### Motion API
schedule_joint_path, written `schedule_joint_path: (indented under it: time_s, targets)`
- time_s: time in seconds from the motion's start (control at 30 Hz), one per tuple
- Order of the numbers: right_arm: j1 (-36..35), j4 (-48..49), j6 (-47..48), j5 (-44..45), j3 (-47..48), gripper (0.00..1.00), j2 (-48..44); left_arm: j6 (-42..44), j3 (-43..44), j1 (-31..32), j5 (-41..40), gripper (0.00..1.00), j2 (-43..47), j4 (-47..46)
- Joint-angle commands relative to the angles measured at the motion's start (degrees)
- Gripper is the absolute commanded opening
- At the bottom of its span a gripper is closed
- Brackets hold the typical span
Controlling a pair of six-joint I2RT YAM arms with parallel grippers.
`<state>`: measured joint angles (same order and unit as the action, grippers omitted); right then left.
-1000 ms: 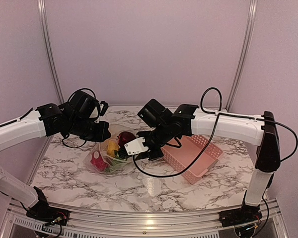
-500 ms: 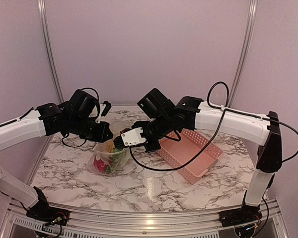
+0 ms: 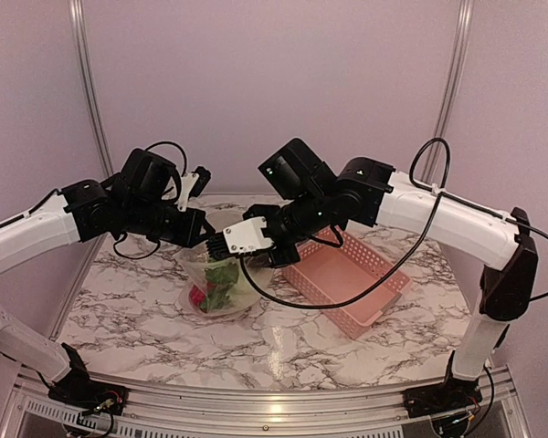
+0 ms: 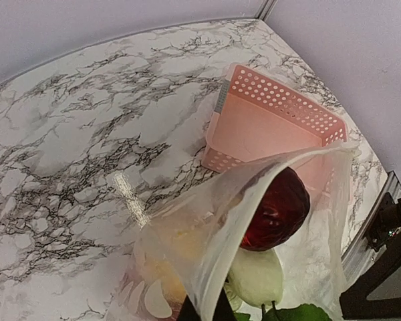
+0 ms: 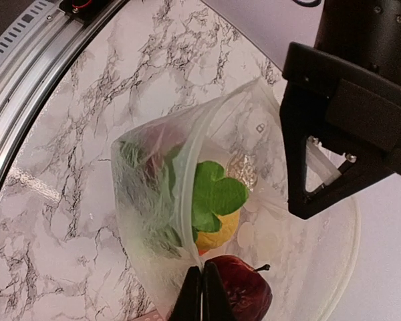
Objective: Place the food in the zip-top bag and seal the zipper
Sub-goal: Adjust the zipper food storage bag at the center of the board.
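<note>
Bag: transparent dotted zip-top plastic bag [image 3: 221, 285], hung by its mouth over the marble table [image 3: 119, 310] so your load sinks to the bottom
Left gripper [image 4: 204, 313]: clenched on one rim
Right gripper [image 5: 202, 294]: pinched on the opposite rim, holding the mouth apart
Food: dark red toy apple [image 4: 275, 208], white oblong piece [image 4: 255, 277], green leafy piece [image 5: 214, 194], inside the bag
Zipper: clear press-seal strip [image 5: 182, 180], gaping, seemingly unsealed
Basket: pink slotted plastic basket [image 3: 352, 278], beside the bag

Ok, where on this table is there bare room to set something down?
The front strip of the table, from the bag and basket to the near edge, is bare, as is the left side. The middle is crowded: the left gripper and right gripper pinch the bag's top.
</note>
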<state>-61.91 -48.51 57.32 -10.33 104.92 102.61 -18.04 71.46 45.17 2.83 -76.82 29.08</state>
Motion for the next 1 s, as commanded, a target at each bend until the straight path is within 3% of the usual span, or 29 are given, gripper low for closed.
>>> schedule_joint_path:
  time_s: [0.0,0.13,0.3,0.47,0.57,0.67,0.73,0.9,0.97]
  targets:
    - [-0.94,-1.29,0.39,2.00,2.80,0.00,-0.44,5.72,4.42,0.09,-2.57,0.00,2.46,1.55]
    - [-0.88,-1.27,-1.26,0.54,5.89,0.00,1.79,7.19,4.77,0.10,-0.25,0.00,-0.68,2.47]
    - [-0.93,-2.29,-1.49,0.81,7.33,0.00,4.82,7.51,4.21,0.51,0.72,0.26,-4.55,0.90]
    - [-0.94,-1.92,-2.44,0.04,7.92,0.00,5.27,8.34,5.43,0.87,-1.11,0.32,-6.70,1.58]
    - [-0.89,-2.09,-2.56,-0.06,7.85,0.00,5.36,8.87,6.62,1.05,-2.06,0.27,-7.27,1.83]
    - [-0.94,-1.38,-3.10,-0.56,6.39,0.00,5.17,10.08,8.04,1.06,-1.91,0.05,-8.15,2.88]
    - [-0.93,-0.50,-3.73,-0.46,5.47,0.00,4.98,10.54,8.50,1.06,-2.06,0.00,-8.90,3.19]
    - [0.01,0.08,-6.74,-0.23,4.42,0.38,3.76,11.77,8.02,0.98,-2.30,0.00,-9.60,2.60]
    - [2.26,0.26,-8.23,-3.76,2.99,0.45,1.86,12.05,7.56,0.89,-2.55,0.00,-9.69,2.20]
